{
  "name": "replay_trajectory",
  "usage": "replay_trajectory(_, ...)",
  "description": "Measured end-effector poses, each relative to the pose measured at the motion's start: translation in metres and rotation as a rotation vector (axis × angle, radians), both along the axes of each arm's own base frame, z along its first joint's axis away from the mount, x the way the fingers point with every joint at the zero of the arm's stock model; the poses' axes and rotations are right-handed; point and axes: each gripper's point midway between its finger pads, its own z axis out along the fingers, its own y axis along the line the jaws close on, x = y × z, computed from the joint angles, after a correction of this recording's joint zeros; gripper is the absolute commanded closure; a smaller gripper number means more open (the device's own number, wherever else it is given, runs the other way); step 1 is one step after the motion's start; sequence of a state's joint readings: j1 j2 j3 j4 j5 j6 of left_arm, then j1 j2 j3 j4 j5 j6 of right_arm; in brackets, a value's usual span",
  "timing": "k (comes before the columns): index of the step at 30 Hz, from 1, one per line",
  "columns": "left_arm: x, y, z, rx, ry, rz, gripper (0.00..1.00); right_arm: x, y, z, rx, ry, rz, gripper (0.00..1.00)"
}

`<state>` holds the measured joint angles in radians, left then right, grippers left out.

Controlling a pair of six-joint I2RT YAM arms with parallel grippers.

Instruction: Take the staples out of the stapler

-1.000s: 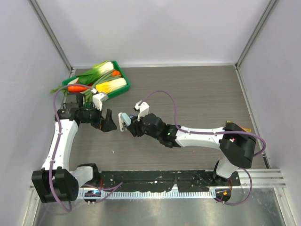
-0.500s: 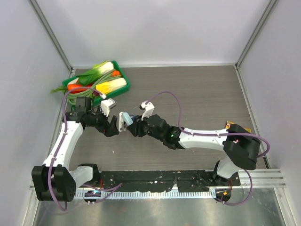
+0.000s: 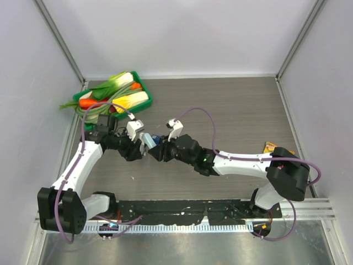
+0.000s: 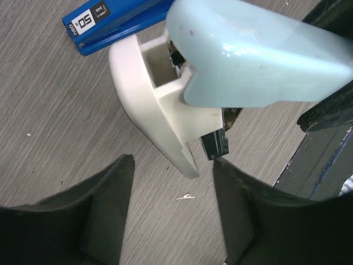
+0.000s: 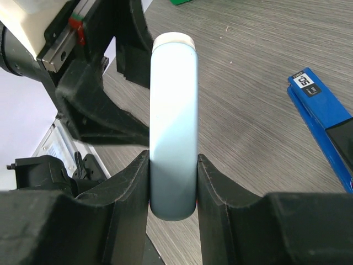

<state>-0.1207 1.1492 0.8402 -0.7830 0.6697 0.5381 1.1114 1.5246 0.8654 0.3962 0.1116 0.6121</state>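
Above the grey wood-grain desk [image 3: 237,110], our right fingers [image 5: 129,185] pinch a pale-blue-and-white plastic stapler [image 5: 174,110]; our left fingers [image 4: 107,199] stand spread at its white end.

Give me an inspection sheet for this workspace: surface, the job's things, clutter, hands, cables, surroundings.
surface: wood-grain table; one small pale fleck below the left hand.
job's things: light blue stapler, white base, clamped in the right hand; staples: nothing seen.
clutter: blue stapler lying flat; green tray of vegetables at the far left; orange item by the right arm.
hands: left hand open, fingers flanking the stapler's base end, no grip visible; right hand shut on the light blue stapler.
cables: purple cable looped along each arm, clear of the stapler.
surroundings: plain grey walls on three sides.
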Motion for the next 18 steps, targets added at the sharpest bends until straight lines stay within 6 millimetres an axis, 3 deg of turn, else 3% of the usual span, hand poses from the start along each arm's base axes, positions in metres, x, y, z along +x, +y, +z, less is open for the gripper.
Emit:
replay_trajectory(3,0.000,0.001,-0.003,0.016,-0.007,-0.016,0.74,0.001,-0.001,0.000,0.001,0.003,-0.003,0.99)
replay_trajectory(12,-0.003,0.007,-0.008,0.063,-0.049,-0.021,0.90,-0.008,-0.006,-0.012,-0.007,0.040,0.013,0.99)
replay_trajectory(18,0.001,0.014,-0.009,0.121,-0.158,0.000,0.93,-0.014,-0.011,-0.015,-0.020,0.047,0.043,0.99)
